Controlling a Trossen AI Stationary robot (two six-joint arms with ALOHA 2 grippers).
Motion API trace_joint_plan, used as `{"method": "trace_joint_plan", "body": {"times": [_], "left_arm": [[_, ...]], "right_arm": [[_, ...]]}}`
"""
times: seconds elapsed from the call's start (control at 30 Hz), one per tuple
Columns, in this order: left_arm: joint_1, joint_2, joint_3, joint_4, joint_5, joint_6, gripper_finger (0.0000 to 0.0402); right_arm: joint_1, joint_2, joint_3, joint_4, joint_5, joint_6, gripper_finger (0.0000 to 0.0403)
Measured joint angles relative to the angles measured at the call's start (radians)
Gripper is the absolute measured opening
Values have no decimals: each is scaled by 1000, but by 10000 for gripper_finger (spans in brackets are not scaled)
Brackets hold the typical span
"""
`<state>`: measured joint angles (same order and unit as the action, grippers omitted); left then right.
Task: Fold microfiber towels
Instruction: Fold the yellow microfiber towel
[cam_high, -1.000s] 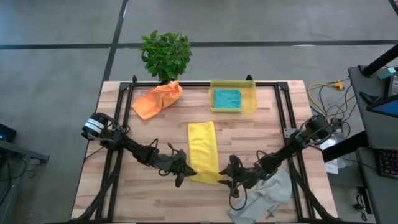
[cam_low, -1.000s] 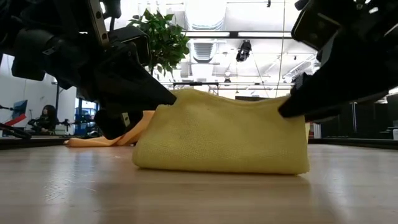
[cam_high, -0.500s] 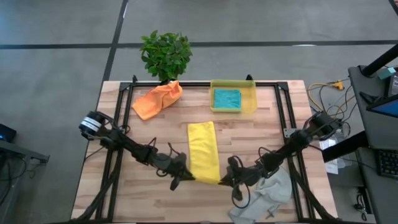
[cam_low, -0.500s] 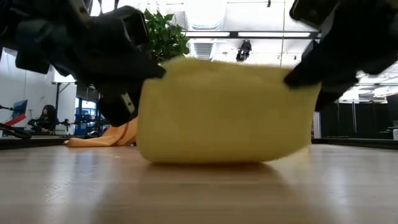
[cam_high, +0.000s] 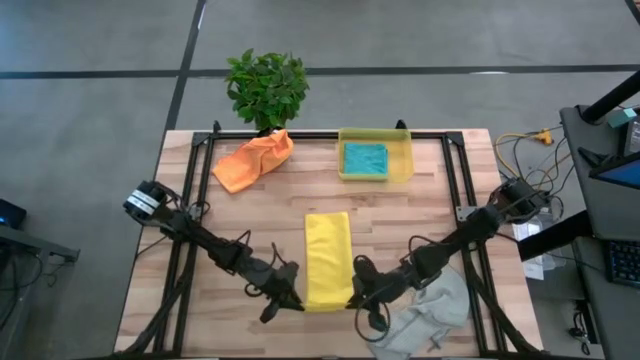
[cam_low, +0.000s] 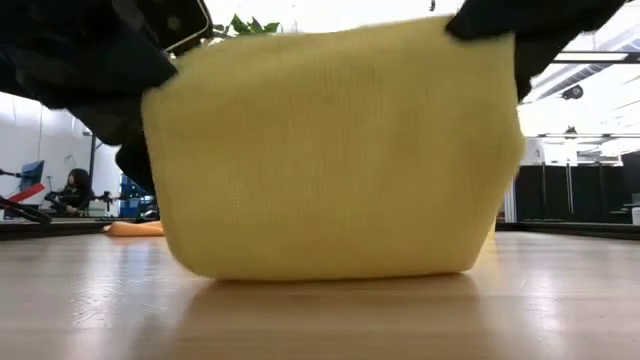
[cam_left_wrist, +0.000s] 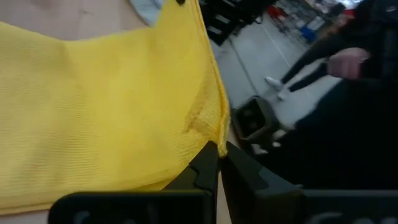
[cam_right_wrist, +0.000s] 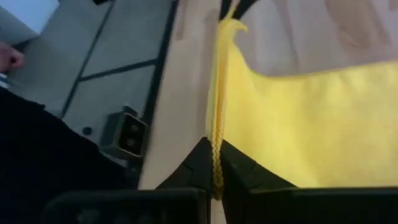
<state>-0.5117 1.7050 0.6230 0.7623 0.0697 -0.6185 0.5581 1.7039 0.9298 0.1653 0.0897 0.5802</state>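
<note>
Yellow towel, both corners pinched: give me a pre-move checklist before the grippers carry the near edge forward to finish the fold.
1. Left gripper shut on the yellow towel corner: ok.
2. Right gripper shut on the other near corner: ok.
3. Near edge lifted off the table: ok, low view shows it raised.
4. Far part of the towel lying flat: ok.
5. Path ahead clear of the yellow bin and orange towel: ok.
6. Grey towel not snagged by the right arm: cannot tell.

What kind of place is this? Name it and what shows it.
Probably a robotics lab or workshop: a wooden table on a metal frame over bare concrete floor, loose cables beside it, and a hall with ceiling lights behind.
</note>
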Motion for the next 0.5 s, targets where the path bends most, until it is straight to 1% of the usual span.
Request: {"method": "trace_joint_plan", "body": {"times": [0.1,0.23,0.5], "left_arm": [[0,-14,-4,-34,-81,9,0],[0,-52,-8,-132,-193,57,0],[16,-145,-15,-272,-361,135,0]], "right_arm": [[-33,-5,-11,-16,-9,2,11],[-84,-27,-25,-65,-31,-7,11],[-201,-71,-64,-138,-66,-83,11]]}}
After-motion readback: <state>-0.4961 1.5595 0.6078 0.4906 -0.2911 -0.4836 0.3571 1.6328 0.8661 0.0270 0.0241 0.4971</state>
